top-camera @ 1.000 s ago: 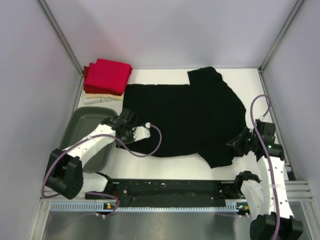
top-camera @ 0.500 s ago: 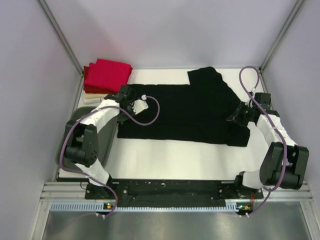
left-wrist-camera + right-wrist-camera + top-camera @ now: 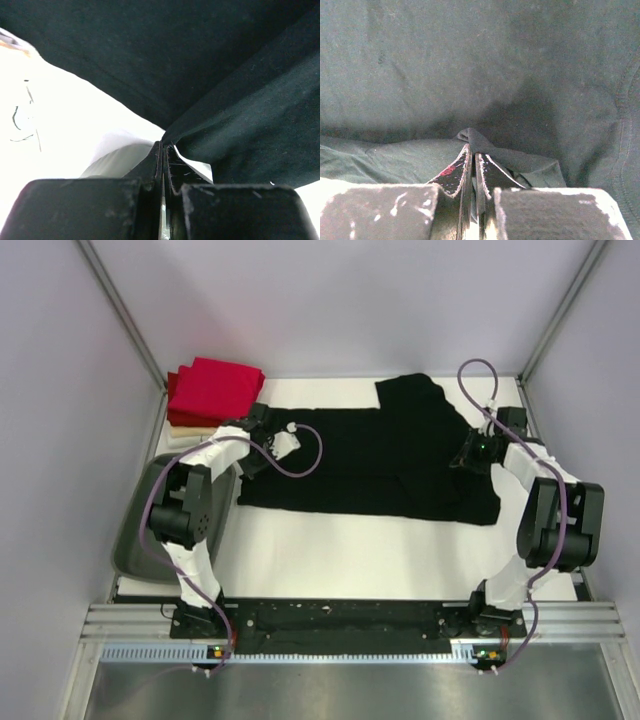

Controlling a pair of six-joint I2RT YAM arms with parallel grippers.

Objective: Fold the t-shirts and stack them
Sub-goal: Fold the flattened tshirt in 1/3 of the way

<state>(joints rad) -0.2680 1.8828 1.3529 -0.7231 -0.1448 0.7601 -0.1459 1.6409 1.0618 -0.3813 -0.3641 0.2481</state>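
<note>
Two black t-shirt [image 3: 370, 455] edges in left gripper [image 3: 163, 146], right gripper [image 3: 472, 150]

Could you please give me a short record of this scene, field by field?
black t-shirt: spread on the white table, near part folded over itself
left pincer: shut on the shirt's left edge
right pincer: shut on a fold at its right side
folded stack: red over cream, far-left corner
grey tub: at the table's left edge

Shirt [image 3: 370, 460] centre, stack [image 3: 212, 390] far-left, tub [image 3: 133, 542] seemingly nearer.
</note>
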